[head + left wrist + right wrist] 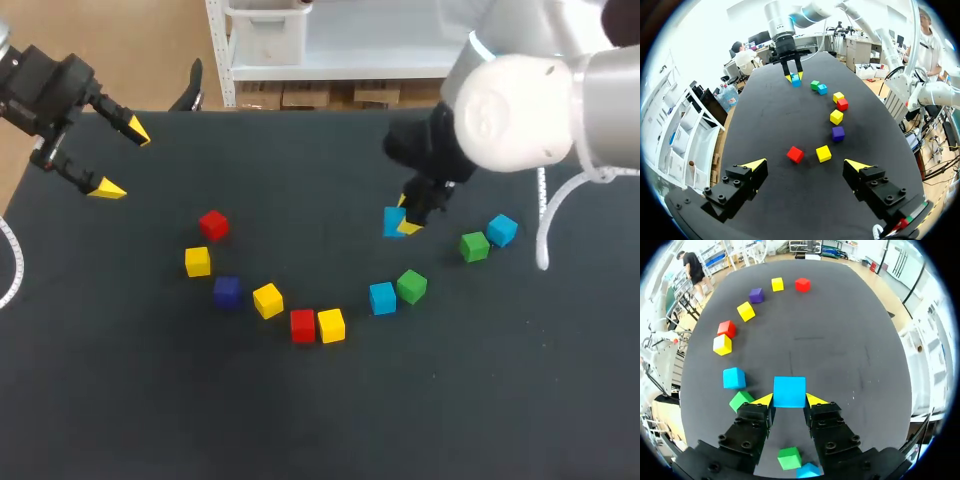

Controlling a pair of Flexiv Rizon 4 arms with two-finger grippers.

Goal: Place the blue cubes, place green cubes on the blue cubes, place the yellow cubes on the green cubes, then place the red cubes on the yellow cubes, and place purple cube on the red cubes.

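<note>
Head view: the left arm sits back at the far left corner of the matte black surface (120, 400). Its left claw (122, 160) is spread wide with nothing in it, tips angled in toward the middle. The right arm, with its fat white joint, comes in from the right and bends steeply down. Its right claw (408, 222) is pinching a light blue cube (392, 220).

The other cubes lie in a loose arc. There's a red cube (213, 225), a yellow cube (198, 261) and the dark purple cube (227, 291), then a second yellow cube (267, 300). After that, a second red cube (303, 325) sits right up against a third yellow cube (331, 325), and a second blue cube (382, 297) is just beside a green cube (411, 286). Off to the right, a second green cube (475, 246) sits near a third blue cube (502, 229).

Left wrist view: the fingers are well apart. The red cube and yellow cube are the nearest things ahead of them, and the arc runs away to the right claw, which points steeply down at the far side.

Right wrist view: the light blue cube sits squarely between the two yellow tips, both touching its sides. It's held well clear of the surface. The second blue cube and green cube are just beside one finger, and the second green cube and third blue cube are under the claw body.
</note>
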